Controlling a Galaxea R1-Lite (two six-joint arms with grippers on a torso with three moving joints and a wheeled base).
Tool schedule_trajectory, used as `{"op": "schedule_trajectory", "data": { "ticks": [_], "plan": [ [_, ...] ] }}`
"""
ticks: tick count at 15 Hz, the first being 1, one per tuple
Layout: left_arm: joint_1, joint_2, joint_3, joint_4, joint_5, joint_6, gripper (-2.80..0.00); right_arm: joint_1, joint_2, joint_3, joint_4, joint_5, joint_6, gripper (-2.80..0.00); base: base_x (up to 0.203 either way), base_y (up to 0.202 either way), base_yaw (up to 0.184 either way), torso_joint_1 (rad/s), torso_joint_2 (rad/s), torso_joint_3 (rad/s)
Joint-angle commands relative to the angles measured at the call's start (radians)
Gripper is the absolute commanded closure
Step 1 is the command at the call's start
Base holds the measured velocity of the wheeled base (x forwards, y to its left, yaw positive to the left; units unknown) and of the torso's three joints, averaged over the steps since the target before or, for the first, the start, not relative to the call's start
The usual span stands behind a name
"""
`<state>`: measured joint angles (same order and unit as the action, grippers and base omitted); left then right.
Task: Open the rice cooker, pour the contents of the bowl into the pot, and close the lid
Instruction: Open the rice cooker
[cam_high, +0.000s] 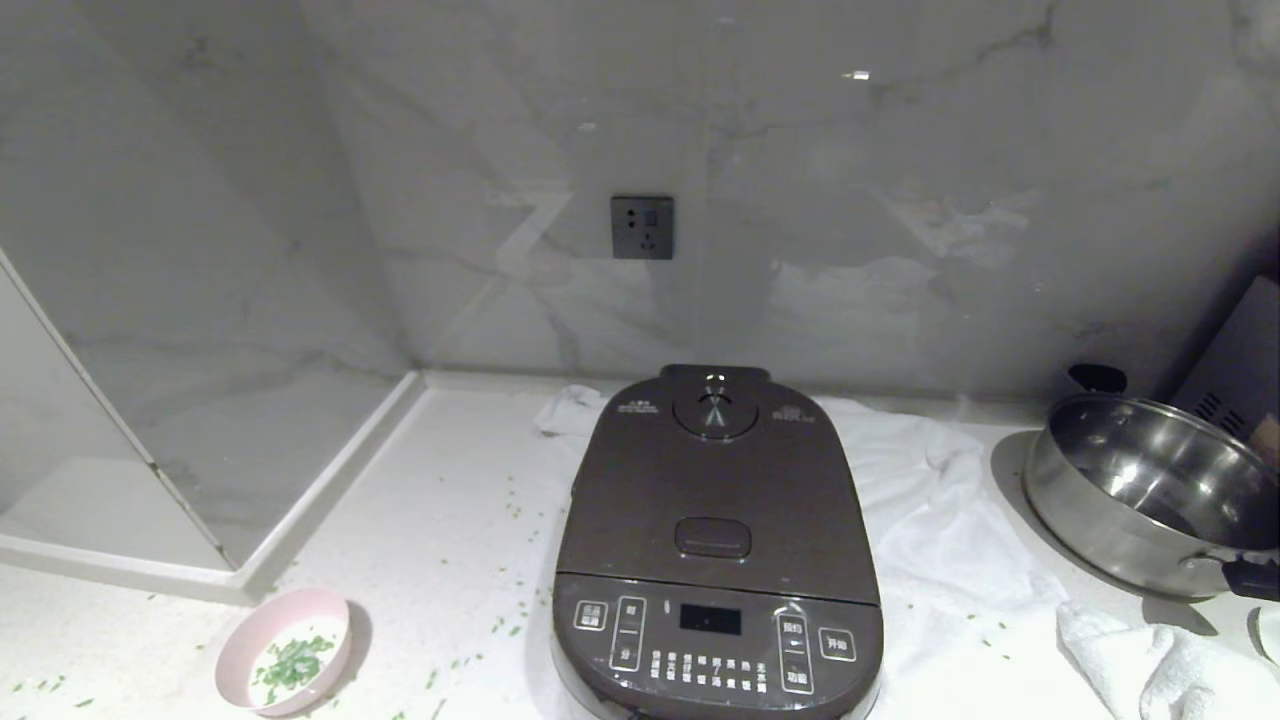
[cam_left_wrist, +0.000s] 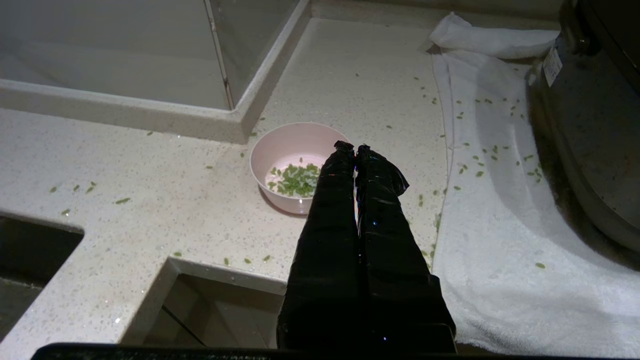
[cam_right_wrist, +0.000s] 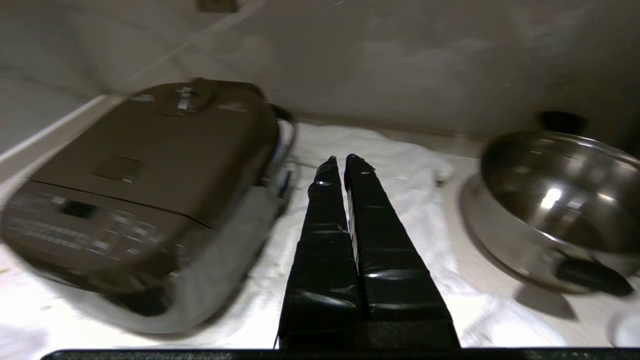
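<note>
A: Where is the rice cooker (cam_high: 717, 545) placed?
B: On a white towel (cam_high: 950, 520), lid (cam_high: 715, 480) closed, its front panel at the counter's near edge.
A: And the bowl (cam_high: 284, 664)?
B: To the cooker's left, near the front edge, with green contents (cam_high: 292, 660) inside; open counter (cam_high: 450, 520) is left between them.
A: The grippers?
B: The left gripper (cam_left_wrist: 354, 148) is seen pressed closed above the bowl. The right gripper (cam_right_wrist: 339, 161), also closed and empty, is held between the cooker and a steel pan (cam_high: 1150, 490).

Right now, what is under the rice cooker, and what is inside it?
The rice cooker stands on a white towel spread on the counter; green bits lie scattered on both. Its lid is closed, so the pot and anything inside cannot be seen.
</note>
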<state>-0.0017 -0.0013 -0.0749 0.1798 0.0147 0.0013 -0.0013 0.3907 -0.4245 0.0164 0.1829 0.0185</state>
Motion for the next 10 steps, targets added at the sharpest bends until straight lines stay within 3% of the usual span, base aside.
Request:
{"op": "schedule_trajectory", "data": {
  "ticks": [1, 3, 6, 8, 10],
  "plan": [
    [0.0, 0.0, 0.0, 0.001, 0.001, 0.0, 0.0, 0.004, 0.353, -0.156, -0.001, 0.088, 0.018, 0.0, 0.0, 0.0, 0.0, 0.0, 0.0, 0.0],
    [0.0, 0.0, 0.0, 0.001, 0.002, 0.0, 0.0, 0.061, 0.529, -0.285, 0.0, 0.149, 0.068, 0.0, 0.0, 0.0, 0.0, 0.0, 0.0, 0.0],
    [0.0, 0.0, 0.0, 0.001, 0.002, 0.0, 0.0, 0.314, 0.721, -0.421, 0.012, 0.179, 0.209, 0.0, 0.0, 0.0, 0.0, 0.0, 0.0, 0.0],
    [0.0, 0.0, 0.0, 0.001, 0.002, 0.0, 0.0, 0.493, 0.83, -0.474, 0.019, 0.122, 0.309, 0.0, 0.0, 0.0, 0.0, 0.0, 0.0, 0.0],
    [0.0, 0.0, 0.0, 0.001, 0.002, 0.0, 0.0, 0.644, 0.926, -0.518, 0.029, 0.023, 0.358, 0.0, 0.0, 0.0, 0.0, 0.0, 0.0, 0.0]
  ]
}}
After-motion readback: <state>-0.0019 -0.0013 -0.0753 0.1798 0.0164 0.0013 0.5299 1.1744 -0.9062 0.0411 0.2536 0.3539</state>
